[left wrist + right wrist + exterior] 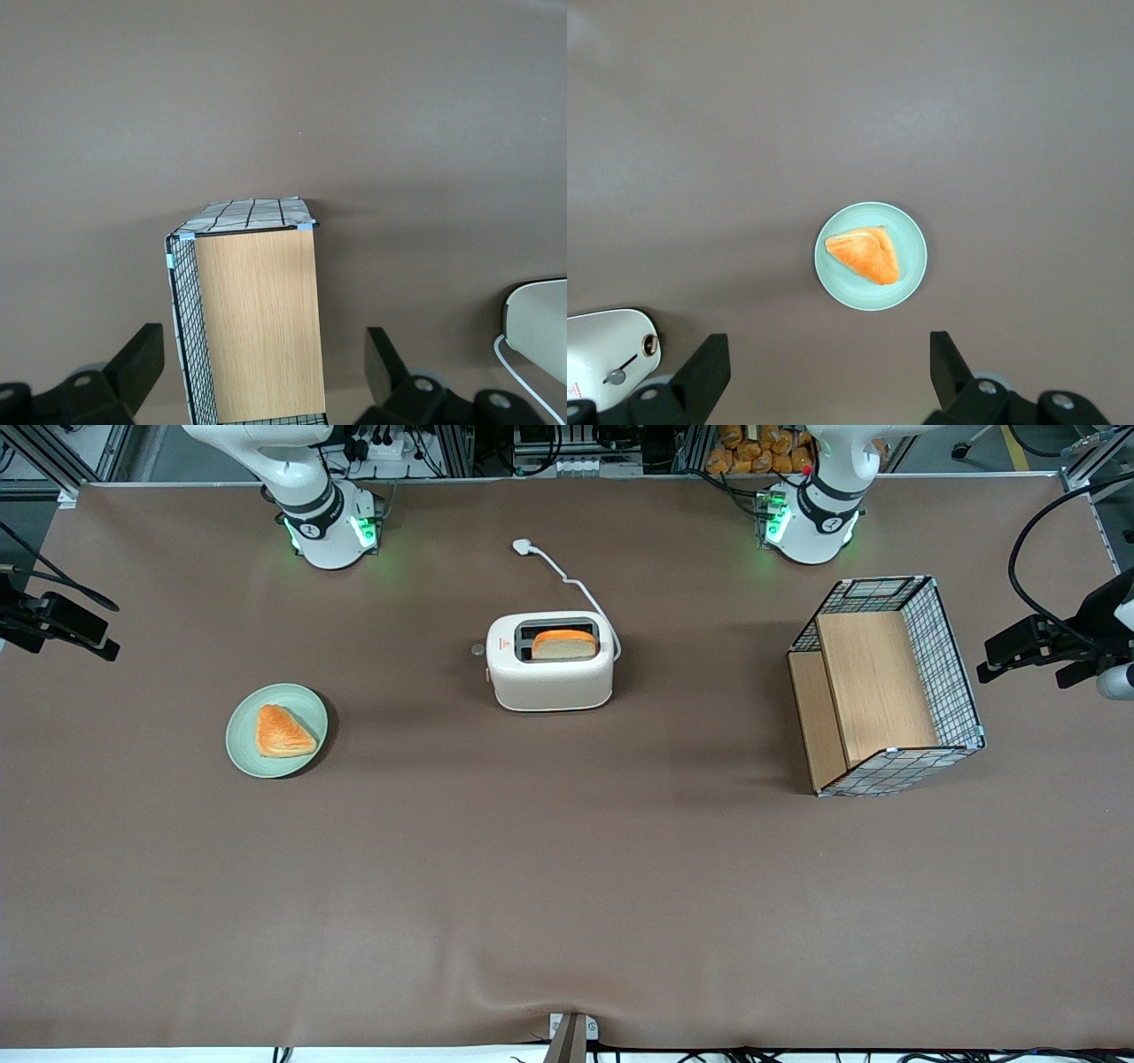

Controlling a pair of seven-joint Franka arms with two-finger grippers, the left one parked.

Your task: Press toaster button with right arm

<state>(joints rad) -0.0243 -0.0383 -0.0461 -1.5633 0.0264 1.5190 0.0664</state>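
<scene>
— What is being held in the containers?

— A slice of bread is being held upright in one slot of the toaster, its browned crust being shown above the dark slot rim. A triangular pastry is being carried on a pale green plate, toward the working arm's end of the table. A wire basket lined with wooden panels is being shown tipped on its side toward the parked arm's end, with no contents being shown in it.

— Where is the task's thing being seen?

— The toaster is being seen near the middle of the brown table cover. The toaster button, a small pale-grey tab, is being shown sticking out of the narrow end that is turned toward the plate. A small red triangle sticker is being shown on that same end, and a white cord is being trailed from the toaster to a plug lying farther from the front camera.

— And the gripper?

— The gripper is being held high over the table, above the plate and well apart from the button. Its two black fingers are being kept spread wide, with nothing being gripped. The space between plate and button is being left bare.

— What is being shown around the table?

— Metal framing, cables and a heap of bread rolls are being shown along the table edge farthest from the front camera, by the left arm and its base.
</scene>
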